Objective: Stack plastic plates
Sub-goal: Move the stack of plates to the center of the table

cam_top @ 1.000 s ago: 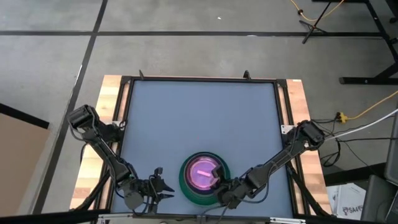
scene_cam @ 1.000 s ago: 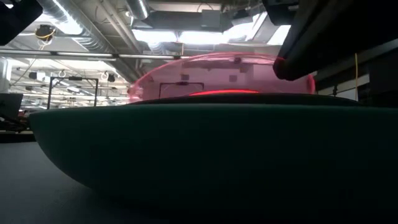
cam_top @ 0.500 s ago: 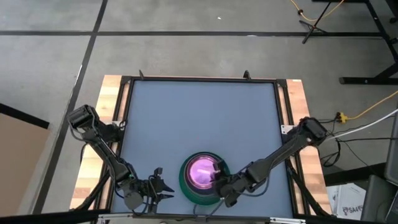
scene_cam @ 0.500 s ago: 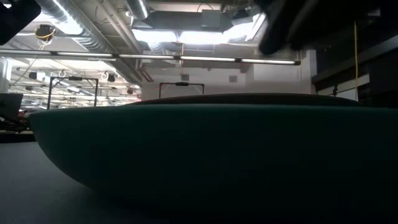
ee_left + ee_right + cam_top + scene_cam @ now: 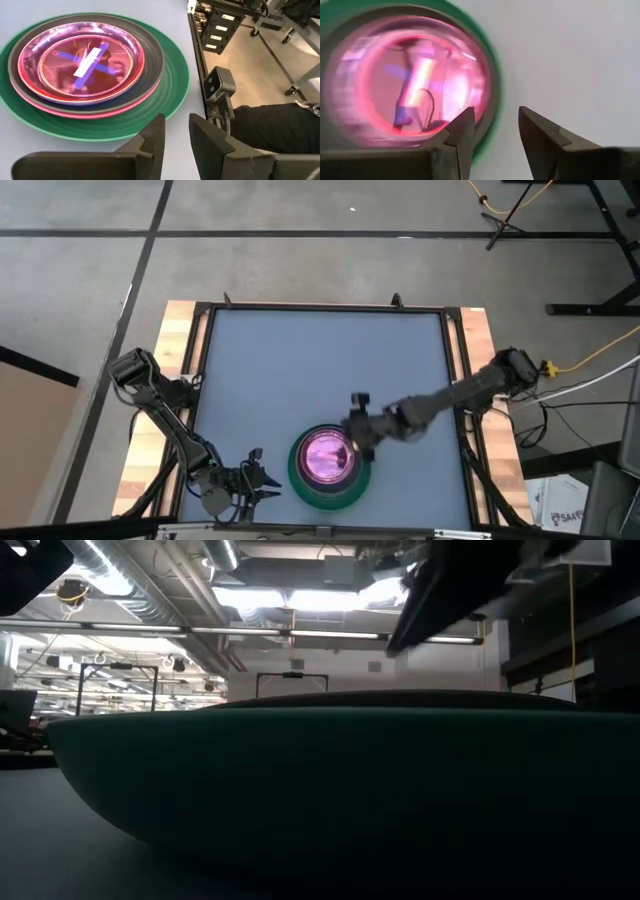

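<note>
Right gripper (image 5: 352, 423) over the table (image 5: 320, 370), just beyond the stack's far-right rim, toward the middle of the surface. Fingers (image 5: 462, 132) parted with a plain gap, nothing between them. In the right wrist view the pads frame the stack's edge and the bare grey surface beside it. Arm runs back to the right edge of the table.

Left gripper (image 5: 250, 478) near the front-left corner, just left of the stack and apart from it. Fingers (image 5: 155, 137) close together with a narrow slot between, holding nothing. They point toward the stack's green rim without touching.

Plates sit nested in one stack near the front edge, roughly centred along it. Large dark green plate (image 5: 172, 75) at the bottom, flat on the surface. On it a pink plate (image 5: 95, 111) showing as a thin rim, then a dark grey plate. Inside that, a translucent pink plate (image 5: 135, 60) uppermost. Through it a blue tint and a pale stripe (image 5: 90, 60) show; whether these belong to a separate blue plate cannot be told.

Low view filled by the green plate's dark side wall, with the stack's upper rim just above it.
</note>
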Robot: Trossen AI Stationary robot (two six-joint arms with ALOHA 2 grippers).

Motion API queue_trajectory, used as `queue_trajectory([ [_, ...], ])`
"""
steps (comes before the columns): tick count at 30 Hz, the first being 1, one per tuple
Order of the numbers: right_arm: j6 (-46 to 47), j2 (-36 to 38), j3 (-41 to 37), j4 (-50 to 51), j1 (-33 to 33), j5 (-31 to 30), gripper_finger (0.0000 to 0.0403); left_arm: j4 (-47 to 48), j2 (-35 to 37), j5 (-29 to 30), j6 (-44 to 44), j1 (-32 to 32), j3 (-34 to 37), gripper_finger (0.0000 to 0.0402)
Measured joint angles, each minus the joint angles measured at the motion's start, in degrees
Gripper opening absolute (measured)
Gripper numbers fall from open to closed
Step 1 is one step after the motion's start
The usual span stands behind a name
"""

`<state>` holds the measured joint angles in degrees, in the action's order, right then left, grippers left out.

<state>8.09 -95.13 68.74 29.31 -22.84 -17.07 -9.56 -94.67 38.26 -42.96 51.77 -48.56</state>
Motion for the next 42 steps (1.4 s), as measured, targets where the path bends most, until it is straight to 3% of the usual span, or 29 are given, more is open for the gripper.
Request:
queue_trajectory([
  [6, 8.51, 0.10, -12.28, -15.88, 10.03, 6.72, 0.0145, 0.02, 0.00, 0.00, 0.02, 0.00, 0.00, 0.0082],
  [12, 9.82, 0.11, -18.15, -28.35, 11.27, 12.09, 0.0145, 0.07, 0.00, 1.29, 1.53, -0.10, 0.00, 0.0082],
  [38, 11.18, -5.43, -18.56, -29.60, 11.19, 12.24, 0.0145, -0.03, 0.02, 1.74, 2.64, -0.39, 0.02, 0.0082],
  [42, 11.15, -5.49, -18.56, -29.71, 11.18, 12.38, 0.0128, -0.09, 0.02, 1.73, 2.67, -0.75, 0.02, 0.0082],
])
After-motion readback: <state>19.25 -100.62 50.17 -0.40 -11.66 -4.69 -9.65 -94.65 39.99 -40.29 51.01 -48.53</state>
